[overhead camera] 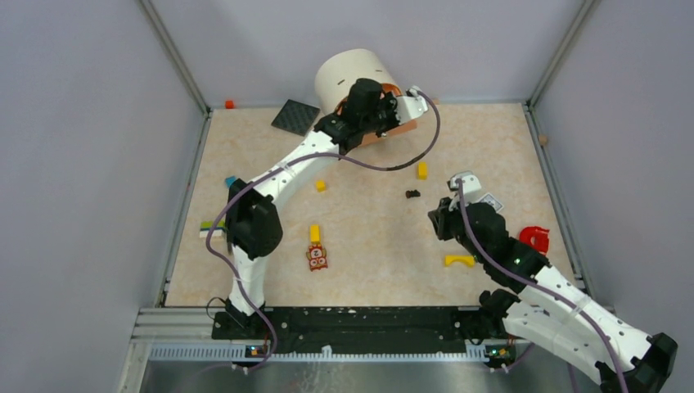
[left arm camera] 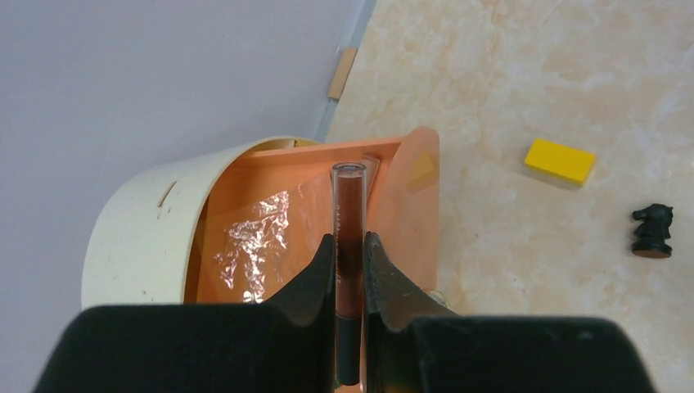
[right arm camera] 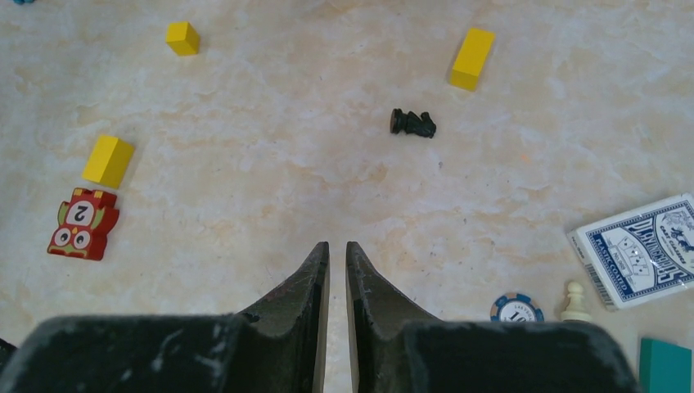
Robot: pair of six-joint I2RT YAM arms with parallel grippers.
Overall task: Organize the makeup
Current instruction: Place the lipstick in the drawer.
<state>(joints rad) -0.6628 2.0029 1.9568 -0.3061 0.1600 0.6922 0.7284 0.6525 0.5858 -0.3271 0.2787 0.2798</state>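
Left gripper (left arm camera: 349, 255) first: its fingers are clamped on a thin makeup stick (left arm camera: 348, 205), a clear tube with dark red-brown fill. The grip sits around the middle of the stick, and its clear end points forward past the fingertips. That end lies over the orange lining (left arm camera: 262, 221) of a cream round container (left arm camera: 143, 237). The container's open mouth faces the wrist camera, and crinkled clear film shines inside it. Whether the stick touches the lining cannot be told.

From above, the container sits at the far edge of the table (overhead camera: 368, 237), with the left arm stretched out to it. A black square compact (overhead camera: 295, 116) lies just to its left, near the back wall.

Over to the right gripper (right arm camera: 337, 250) — its fingers are drawn together to a narrow slit with nothing between them, above bare tabletop. Ahead of it lies a black chess knight (right arm camera: 412, 123) on its side, with yellow blocks (right arm camera: 472, 57) scattered beyond. The owl tile (right arm camera: 80, 225) sits off to its left — a deck of cards (right arm camera: 646, 250), a poker chip (right arm camera: 517, 309) and a white pawn (right arm camera: 575, 299) are to its right.
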